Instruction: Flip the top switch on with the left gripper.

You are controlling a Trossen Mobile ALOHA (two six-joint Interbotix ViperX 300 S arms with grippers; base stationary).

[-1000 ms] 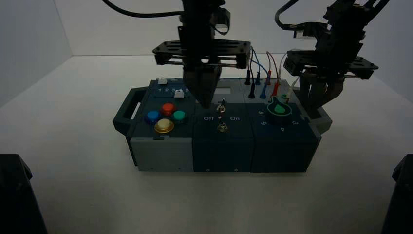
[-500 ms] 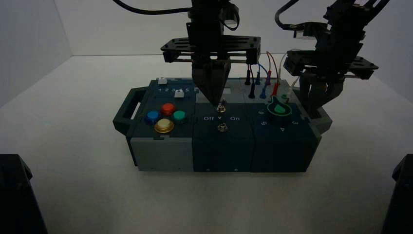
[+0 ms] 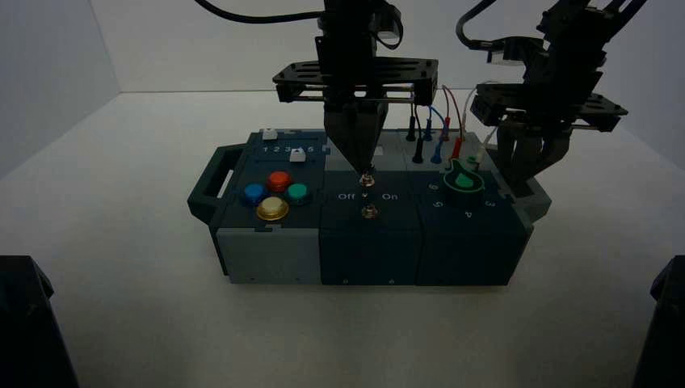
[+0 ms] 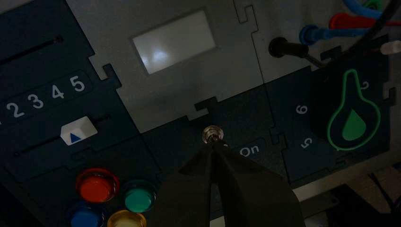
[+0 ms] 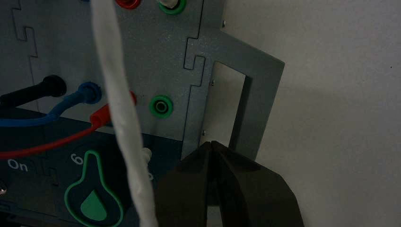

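Black and pointing straight down, our left gripper [image 3: 365, 167] presses its clenched fingertips onto the top switch [image 4: 212, 134]; our right gripper [image 3: 529, 179], fingers clenched, hovers over the box's right handle.

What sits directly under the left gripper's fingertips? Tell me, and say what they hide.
The left gripper, fingers shut to a wedge, has its tip at the top switch. The round nut base shows; the lever's lean is hard to read. The fingers cover the lower switch and the Off label.

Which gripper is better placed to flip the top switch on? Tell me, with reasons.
Left. The left gripper has its shut fingertips right at the top switch, beside the On label. The right gripper hangs shut over the box's right handle, beyond the green knob, far from the switch.
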